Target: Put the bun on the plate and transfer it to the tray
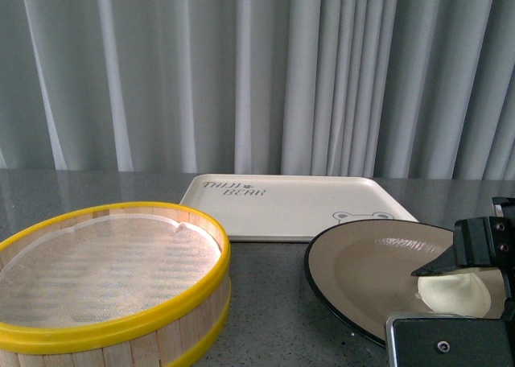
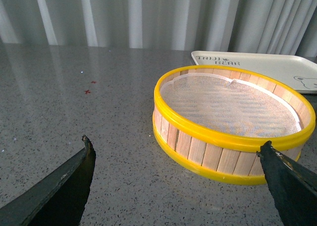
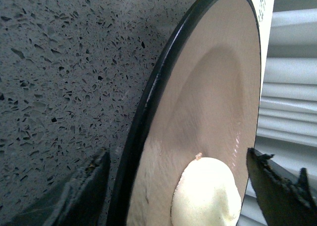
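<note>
Right gripper [image 3: 177, 159] wide open and empty, straddling the small soft white steamed bun [image 3: 205, 194] on the large round beige black-rimmed plate [image 3: 148, 102], which looks stiff and slick, so pinch its rim; cream rectangular bear-print tray [image 1: 290, 206] beyond is bare, yellow-rimmed bamboo steamer [image 2: 198, 132] empty, left gripper [image 2: 176, 142] open and empty.
</note>
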Controlling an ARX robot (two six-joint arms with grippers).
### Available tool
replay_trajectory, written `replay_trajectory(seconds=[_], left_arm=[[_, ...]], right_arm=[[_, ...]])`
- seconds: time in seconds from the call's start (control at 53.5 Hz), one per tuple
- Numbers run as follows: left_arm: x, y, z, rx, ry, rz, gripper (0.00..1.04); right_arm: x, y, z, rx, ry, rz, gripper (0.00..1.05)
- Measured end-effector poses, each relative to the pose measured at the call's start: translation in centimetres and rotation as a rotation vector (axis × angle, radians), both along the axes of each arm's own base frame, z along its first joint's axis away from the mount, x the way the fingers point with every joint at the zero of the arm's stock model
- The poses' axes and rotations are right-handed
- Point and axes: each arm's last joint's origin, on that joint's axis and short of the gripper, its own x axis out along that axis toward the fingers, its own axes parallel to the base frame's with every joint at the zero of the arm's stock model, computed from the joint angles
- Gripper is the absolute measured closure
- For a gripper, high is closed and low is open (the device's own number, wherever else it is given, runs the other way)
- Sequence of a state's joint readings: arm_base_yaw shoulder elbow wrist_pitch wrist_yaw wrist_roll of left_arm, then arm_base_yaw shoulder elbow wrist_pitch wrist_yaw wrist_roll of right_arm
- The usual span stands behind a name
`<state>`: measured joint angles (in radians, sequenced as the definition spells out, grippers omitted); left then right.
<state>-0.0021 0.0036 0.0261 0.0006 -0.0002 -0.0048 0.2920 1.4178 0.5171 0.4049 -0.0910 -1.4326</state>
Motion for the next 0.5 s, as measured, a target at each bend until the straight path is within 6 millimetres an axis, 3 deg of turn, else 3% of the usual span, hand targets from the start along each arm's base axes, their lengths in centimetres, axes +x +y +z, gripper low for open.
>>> replay_trajectory(seconds=[0.262, 0.504], left_arm=[[0.0, 0.0, 0.0, 0.000, 0.000, 0.000, 0.07], [0.0, 0.0, 0.0, 0.000, 0.000, 0.000, 0.07]], right_arm=[[0.0, 0.4, -0.4, 0.002, -0.009, 0.010, 0.60], [-1.5, 0.3, -1.2, 0.003, -0.043, -0.036, 1.02]])
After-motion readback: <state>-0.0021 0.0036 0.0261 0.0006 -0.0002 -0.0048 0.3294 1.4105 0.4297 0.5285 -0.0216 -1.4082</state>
